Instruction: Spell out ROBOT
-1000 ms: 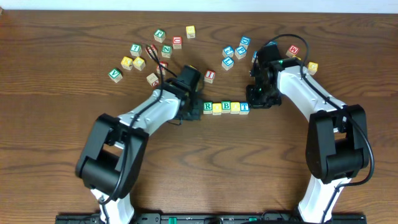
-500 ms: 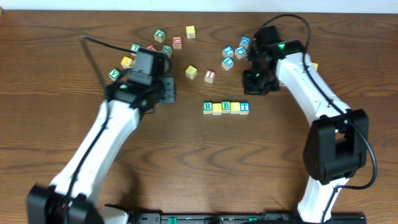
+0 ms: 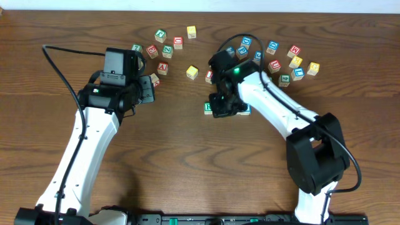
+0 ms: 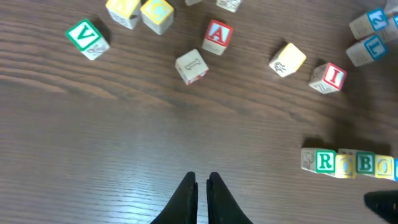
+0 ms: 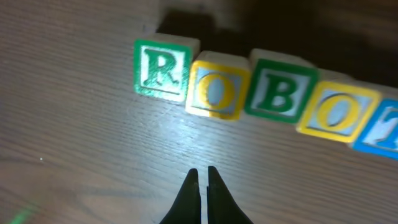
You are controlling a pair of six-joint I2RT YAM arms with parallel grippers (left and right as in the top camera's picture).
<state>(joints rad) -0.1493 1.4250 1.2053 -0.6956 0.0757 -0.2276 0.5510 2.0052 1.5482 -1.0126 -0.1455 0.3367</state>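
Five letter blocks stand in a touching row reading R point(image 5: 161, 70), O point(image 5: 214, 90), B point(image 5: 280, 92), O point(image 5: 339, 113), T point(image 5: 382, 127) on the wooden table. In the overhead view my right gripper point(image 3: 224, 107) hangs over the row, so only the R point(image 3: 208, 107) and the T end point(image 3: 247, 110) show. In the right wrist view my right gripper point(image 5: 202, 171) is shut and empty, just in front of the R and first O. My left gripper point(image 3: 149, 92) point(image 4: 202, 179) is shut and empty, well to the left of the row point(image 4: 345, 164).
Loose letter blocks lie scattered behind the row: a V point(image 4: 87, 38), an A point(image 4: 216, 34), a plain yellow block point(image 3: 192, 72), an I point(image 4: 328, 76), and several more at the back right point(image 3: 294, 62). Bare table lies in front of the row.
My left arm has pulled back from the row's left end to the upper left. My right arm has swung left from the T end to over the row.
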